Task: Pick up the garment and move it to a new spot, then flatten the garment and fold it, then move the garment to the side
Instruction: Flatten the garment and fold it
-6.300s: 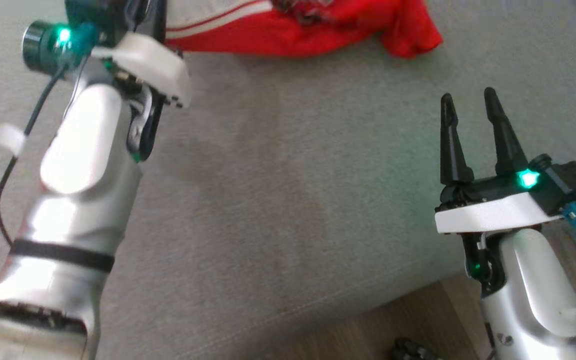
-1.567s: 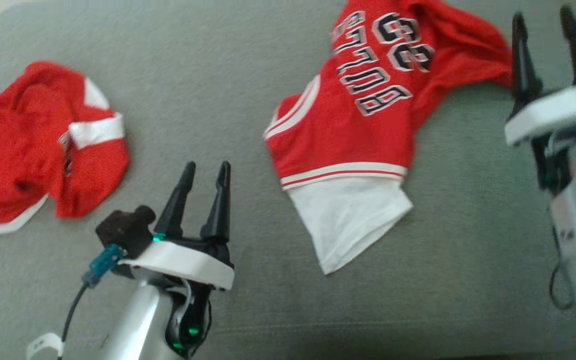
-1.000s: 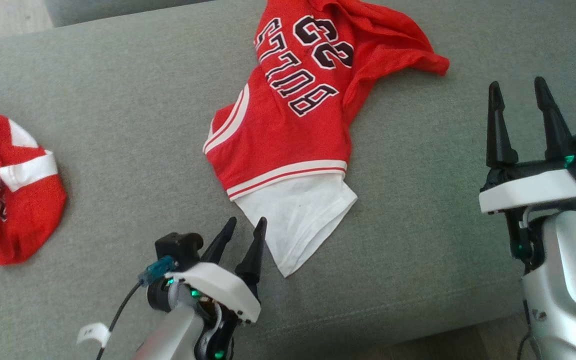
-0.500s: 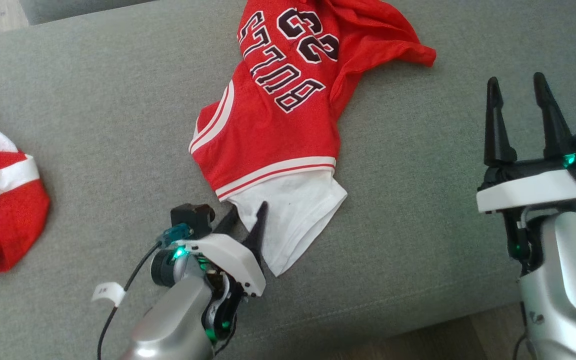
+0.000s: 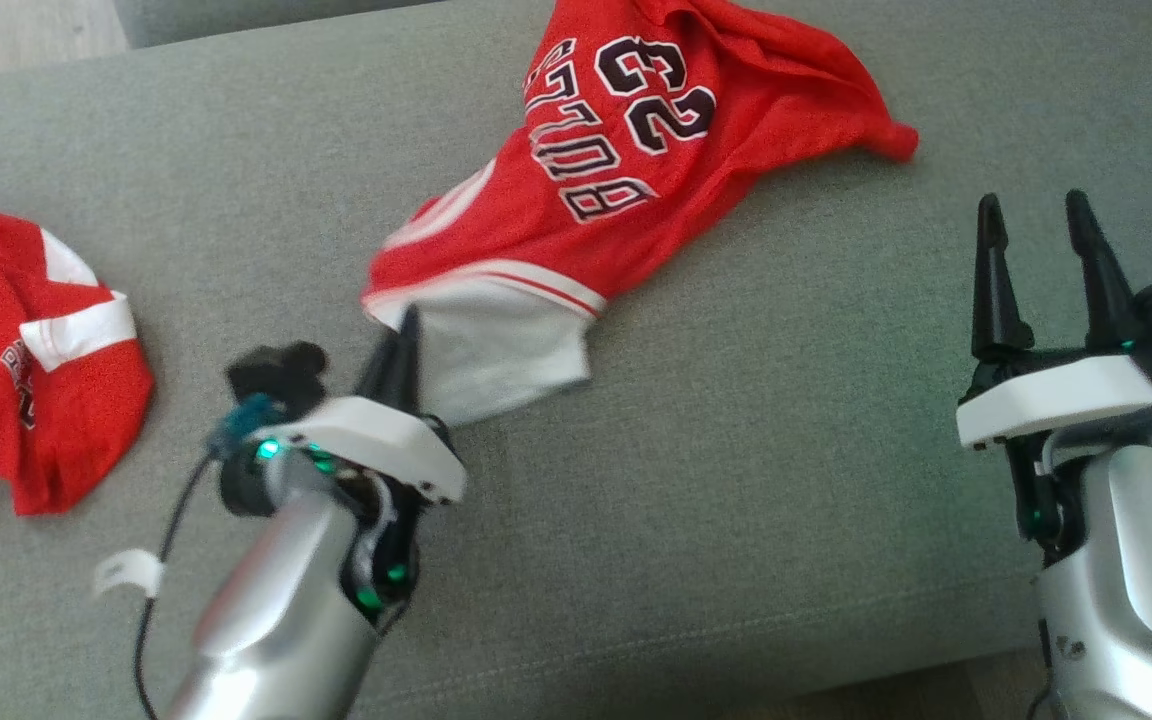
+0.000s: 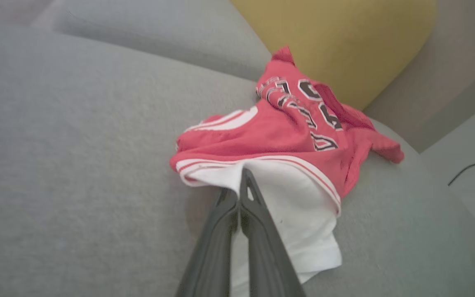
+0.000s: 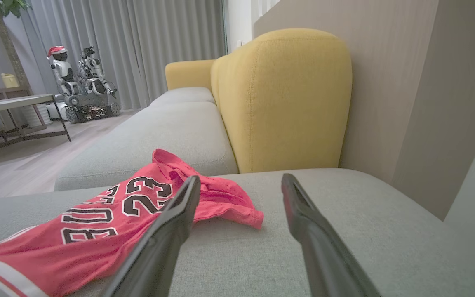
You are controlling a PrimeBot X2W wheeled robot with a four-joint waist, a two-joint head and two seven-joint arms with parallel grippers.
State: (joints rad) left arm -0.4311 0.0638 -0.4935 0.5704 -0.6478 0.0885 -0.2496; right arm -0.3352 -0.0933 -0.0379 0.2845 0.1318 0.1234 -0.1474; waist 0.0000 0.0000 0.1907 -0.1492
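The garment (image 5: 616,200) is a red jersey with black lettering, the number 23 and a white lower part, lying crumpled on the grey sofa seat (image 5: 736,450). My left gripper (image 5: 404,325) is shut on the white part's near-left edge, just under the red-and-white striped band. In the left wrist view the closed fingertips (image 6: 243,179) pinch that white cloth of the garment (image 6: 287,136), which bunches around them. My right gripper (image 5: 1031,215) stands open at the right, apart from the cloth. From the right wrist its open gripper (image 7: 241,179) points past the garment's (image 7: 109,222) red far corner.
A second red-and-white garment (image 5: 26,340) lies crumpled at the seat's left end. A yellow backrest (image 7: 283,103) rises behind the jersey. Wooden floor shows past the seat's front edge at the lower right. A low table (image 7: 10,103) and another robot (image 7: 81,82) stand far off.
My left gripper's fingers have shut on the garment's white part, and that end now bunches toward them. The right gripper has stayed open. The head camera has shifted.
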